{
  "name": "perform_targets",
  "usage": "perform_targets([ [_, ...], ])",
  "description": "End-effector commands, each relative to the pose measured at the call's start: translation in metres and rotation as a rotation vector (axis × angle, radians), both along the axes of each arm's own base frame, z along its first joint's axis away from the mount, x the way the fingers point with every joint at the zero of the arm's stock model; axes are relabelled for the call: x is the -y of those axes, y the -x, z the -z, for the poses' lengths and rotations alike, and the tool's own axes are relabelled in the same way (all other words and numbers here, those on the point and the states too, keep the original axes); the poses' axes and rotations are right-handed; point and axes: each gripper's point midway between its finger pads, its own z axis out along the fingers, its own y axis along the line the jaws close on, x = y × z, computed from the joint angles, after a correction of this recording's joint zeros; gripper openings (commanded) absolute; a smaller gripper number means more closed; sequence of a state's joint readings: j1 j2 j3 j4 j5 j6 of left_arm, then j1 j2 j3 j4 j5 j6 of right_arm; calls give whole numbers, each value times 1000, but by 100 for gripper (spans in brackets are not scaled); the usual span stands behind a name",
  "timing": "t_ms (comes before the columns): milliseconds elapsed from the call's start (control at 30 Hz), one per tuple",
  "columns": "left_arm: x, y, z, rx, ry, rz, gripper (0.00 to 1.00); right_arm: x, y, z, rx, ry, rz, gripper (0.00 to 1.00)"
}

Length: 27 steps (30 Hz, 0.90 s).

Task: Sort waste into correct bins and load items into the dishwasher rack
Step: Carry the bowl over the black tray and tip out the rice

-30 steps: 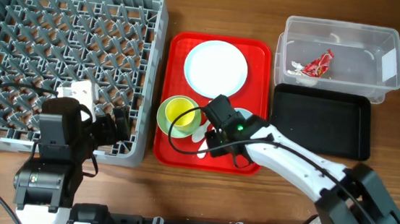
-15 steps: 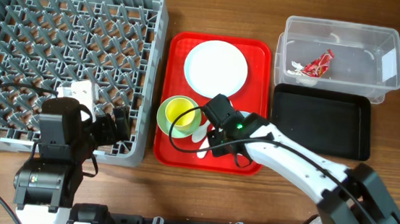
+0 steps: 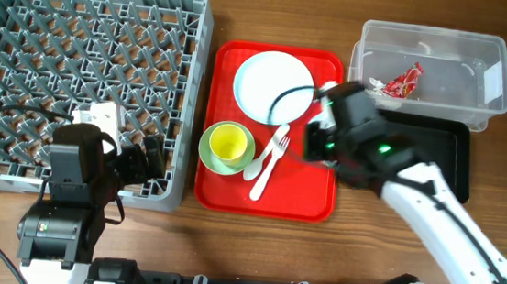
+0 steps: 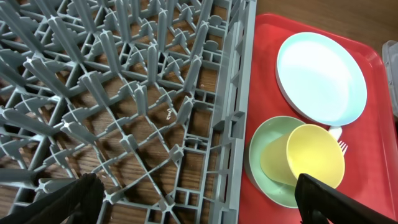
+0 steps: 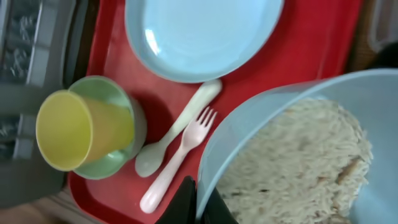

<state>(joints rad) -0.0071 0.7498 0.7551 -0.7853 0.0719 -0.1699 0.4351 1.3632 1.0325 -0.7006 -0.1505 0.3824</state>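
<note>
My right gripper (image 5: 208, 200) is shut on the rim of the pale blue bowl (image 5: 249, 121), which is held up above the red tray's right side and is full of rice scraps (image 5: 298, 162). Below it on the tray lie the white fork (image 3: 271, 160) and spoon (image 3: 253, 169), the round plate (image 3: 274, 87), and the yellow cup (image 3: 228, 142) standing in the green bowl (image 3: 209, 156). My left gripper (image 4: 199, 200) hangs open over the front right corner of the grey dishwasher rack (image 3: 85, 63), with nothing in it.
The clear tub (image 3: 463, 64) at the back right holds the red wrapper (image 3: 409, 79) and the white napkin (image 3: 378, 87). The black tray (image 3: 422, 166) lies just in front of it. The red serving tray (image 3: 308, 197) sits between the rack and the bins.
The right jaws closed on the blue bowl's rim, then lifted it off the tray's front and carried it back and to the right. The fork and spoon now show. The left arm stayed still.
</note>
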Motion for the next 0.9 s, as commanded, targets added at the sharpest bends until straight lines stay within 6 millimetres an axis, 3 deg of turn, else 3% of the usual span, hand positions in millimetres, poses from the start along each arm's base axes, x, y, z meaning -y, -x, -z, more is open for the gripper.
perform_targets([
  [0,-3,-2,-9,22,-2,-21,100,12,-8,-9,-61,-172,45,5],
  [200,-3,-2,-9,22,-2,-21,100,46,-17,6,-173,-336,147,4],
  [500,-3,-3,-9,23,-2,-21,100,62,-23,16,-269,-667,141,4],
  [867,-3,-3,-9,23,-2,-21,100,106,-41,-7,-225,-987,189,4],
])
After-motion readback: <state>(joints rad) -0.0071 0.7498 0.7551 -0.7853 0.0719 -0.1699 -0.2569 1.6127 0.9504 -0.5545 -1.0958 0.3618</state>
